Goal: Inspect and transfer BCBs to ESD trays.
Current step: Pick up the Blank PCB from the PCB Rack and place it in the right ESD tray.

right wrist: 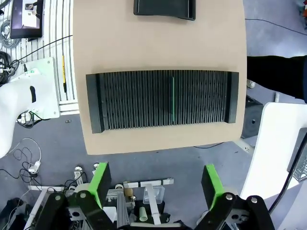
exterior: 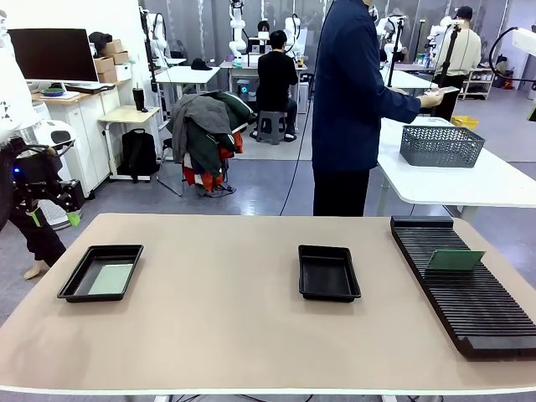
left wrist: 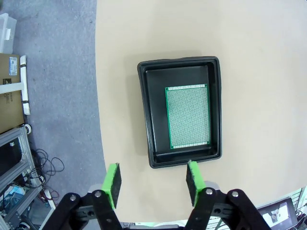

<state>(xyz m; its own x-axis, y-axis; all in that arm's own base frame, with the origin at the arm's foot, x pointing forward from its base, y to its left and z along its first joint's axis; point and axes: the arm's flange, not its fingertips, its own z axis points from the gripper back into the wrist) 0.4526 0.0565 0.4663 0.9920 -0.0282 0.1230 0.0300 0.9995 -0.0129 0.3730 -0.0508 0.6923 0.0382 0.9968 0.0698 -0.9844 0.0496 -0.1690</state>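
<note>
On the bench (exterior: 218, 335), the standing BCB (exterior: 455, 260) leaned in a slot of the black ribbed rack (exterior: 486, 318). The flat BCB (left wrist: 187, 116) lay in the far ESD tray (left wrist: 144, 115), with the near ESD tray (exterior: 328, 272) between it and the rack. The left end effector (left wrist: 153, 179) hung over the far ESD tray, spread wide and holding nothing, while the right end effector (right wrist: 156, 179) hung high near the rack, likewise wide.

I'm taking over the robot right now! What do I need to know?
Left hand: open, empty, up above the left tray.
Right hand: open, empty, high over the rack.
Done: one green board lies flat in the left tray.
Left to do: the other board stands in the rack, and the middle tray is empty.
</note>
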